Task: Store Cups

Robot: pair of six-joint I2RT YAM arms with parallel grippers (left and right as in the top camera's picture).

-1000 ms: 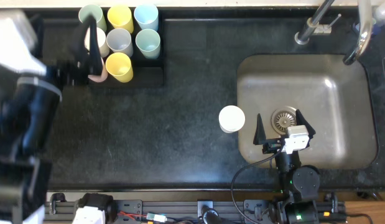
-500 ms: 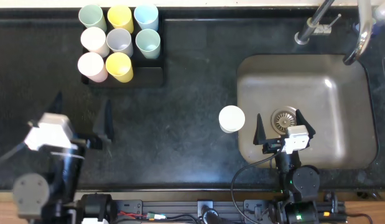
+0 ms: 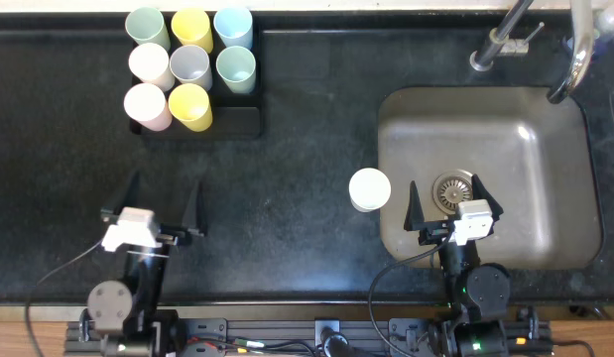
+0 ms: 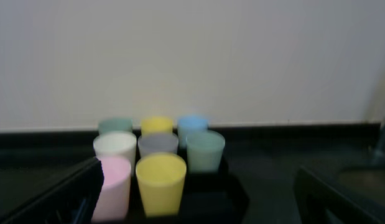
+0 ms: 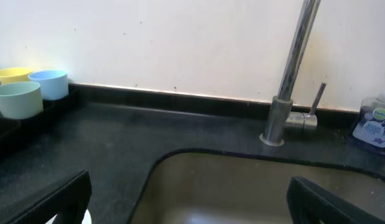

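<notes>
We note left gripper (image 3: 166, 193) back at lower left, open and empty; pink cup (image 3: 146, 106) now in tray (image 3: 237, 121). White cup (image 3: 369, 188), centre, remains.

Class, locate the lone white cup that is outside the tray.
In the top view, the white cup sits on the counter just left of the sink, near the right gripper.

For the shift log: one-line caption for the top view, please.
Eight cups in the black tray, one white cup beside the sink, left gripper and right gripper open.
</notes>
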